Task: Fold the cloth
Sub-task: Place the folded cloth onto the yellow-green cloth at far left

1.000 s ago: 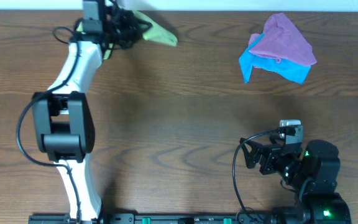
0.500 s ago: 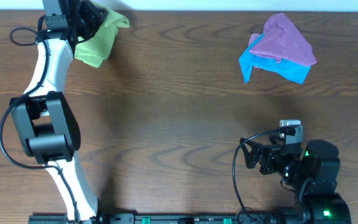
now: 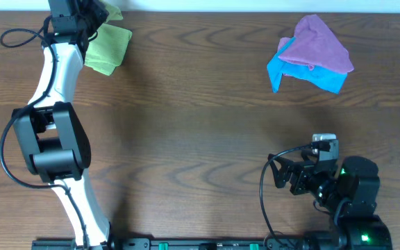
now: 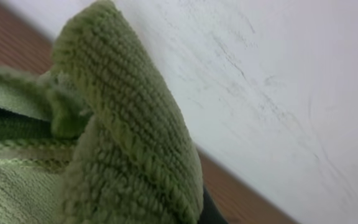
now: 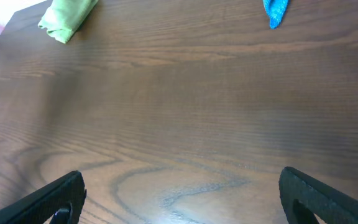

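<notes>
At the far left corner of the tabletop [image 3: 186, 104], the cloth [image 3: 110, 48] is gripped by the left pincer [image 3: 94, 15]. It should be laid on the green cloth there. The right pincer [image 5: 180, 180] is open, empty.

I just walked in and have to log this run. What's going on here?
The left gripper has the green cloth gripped by one edge at the far left corner of the table. The rest of it hangs loose, not yet folded. The right gripper hangs open near its base, holding nothing. A purple cloth lies on a blue cloth at the far right.
</notes>
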Robot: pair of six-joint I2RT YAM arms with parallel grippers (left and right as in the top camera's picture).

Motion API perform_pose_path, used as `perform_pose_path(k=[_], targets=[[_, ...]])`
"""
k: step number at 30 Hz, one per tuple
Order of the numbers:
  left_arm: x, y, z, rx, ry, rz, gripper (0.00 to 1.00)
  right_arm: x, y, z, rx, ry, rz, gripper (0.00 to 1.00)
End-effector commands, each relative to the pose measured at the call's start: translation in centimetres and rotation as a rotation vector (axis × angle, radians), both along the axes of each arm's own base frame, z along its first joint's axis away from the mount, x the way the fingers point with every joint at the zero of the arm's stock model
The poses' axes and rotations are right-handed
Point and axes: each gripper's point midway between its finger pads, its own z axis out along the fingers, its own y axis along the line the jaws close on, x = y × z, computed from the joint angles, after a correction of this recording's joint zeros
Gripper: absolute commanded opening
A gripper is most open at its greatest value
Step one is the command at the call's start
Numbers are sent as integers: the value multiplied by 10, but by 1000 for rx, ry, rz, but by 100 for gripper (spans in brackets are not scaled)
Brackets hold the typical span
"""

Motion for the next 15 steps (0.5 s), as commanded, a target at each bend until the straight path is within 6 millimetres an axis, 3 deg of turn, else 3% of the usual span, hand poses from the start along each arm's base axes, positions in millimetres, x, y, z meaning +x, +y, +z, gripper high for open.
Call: perform_pose_path(k=[1, 10, 15], targets=[[6, 4, -6, 34, -2, 8, 6, 0, -1, 0, 12, 2, -9, 99], [11, 0, -59, 33, 72, -25, 6, 0, -1, 0, 12, 2, -9, 99], [-1, -2, -79, 51, 149, -57, 6, 0, -1, 0, 12, 2, -9, 99]])
